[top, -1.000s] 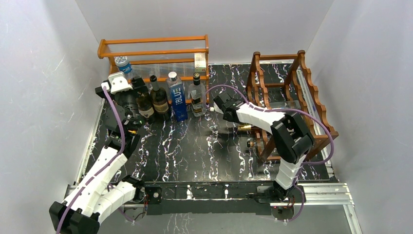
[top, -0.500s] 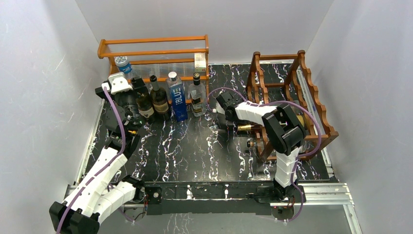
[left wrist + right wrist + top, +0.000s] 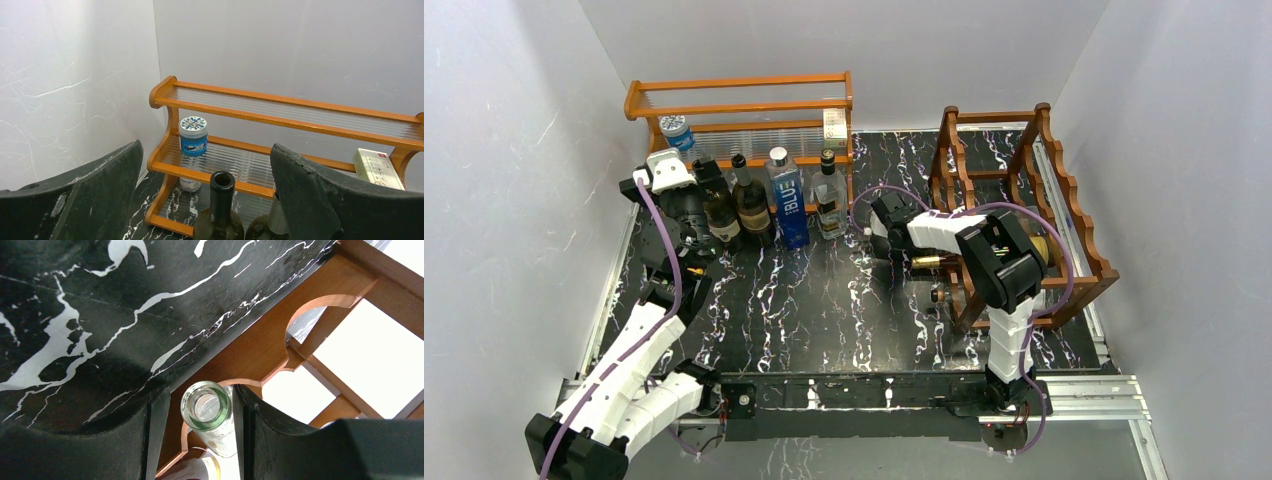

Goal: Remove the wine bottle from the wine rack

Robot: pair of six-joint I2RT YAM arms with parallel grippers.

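Two fingers [image 3: 125, 440] of your right gripper [image 3: 200, 390] stand on either side of the wine bottle [image 3: 215, 435], just behind its open mouth. That clear glass neck pokes out of the wine rack [image 3: 260, 345] toward the middle of the table [image 3: 824, 300], with the body lying in the scalloped rails behind it. One pad looks to be against the glass and a thin sliver seems to show beside the other, so you cannot tell from here whether the neck is truly pinched or only bracketed. Pull before the squeeze is firm and the smooth glass may slide through, leaving the bottle half out of its cradle. Grip too near the lip and the heavy body will likely swing down as it leaves the rails, striking the wood, the tabletop, or the gold-capped bottle [image 3: 927, 262] lying lower in the same rack. Draw it out crooked and the shoulder could catch a scallop and drag the whole rack, which may not be fastened down. Your left gripper [image 3: 205, 150] is spread wide, well apart from all this, hovering over a dark bottle [image 3: 220, 210] in front of the orange shelf [image 3: 161, 95], so it can give no support if the load tips.
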